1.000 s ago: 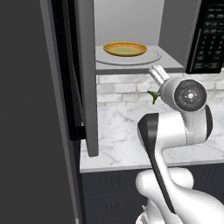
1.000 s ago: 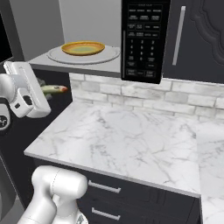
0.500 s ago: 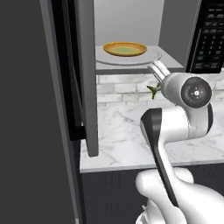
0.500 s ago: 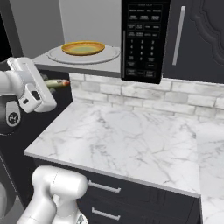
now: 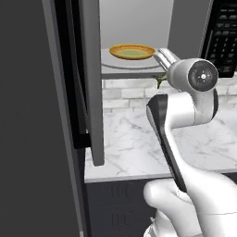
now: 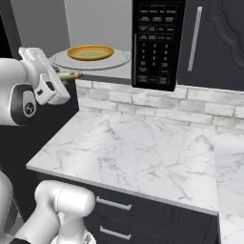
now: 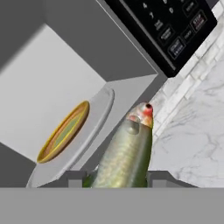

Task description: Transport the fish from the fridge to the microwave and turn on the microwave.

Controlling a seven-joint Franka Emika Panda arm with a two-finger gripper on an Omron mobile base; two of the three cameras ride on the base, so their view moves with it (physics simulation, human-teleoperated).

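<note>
Your gripper (image 7: pixel 117 180) jaws pinch the slender olive-green fish (image 7: pixel 127 153) mid-body; prob. light, stiff, slick, so keep the grip centred w/ steady pressure.

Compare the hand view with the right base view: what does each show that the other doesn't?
Hand view alone: a close-up of the fish's front half, its reddish head pointing at the open microwave.

Right base view alone: the drawers below.

Both: the keypad, the turntable and the plate on it.
</note>
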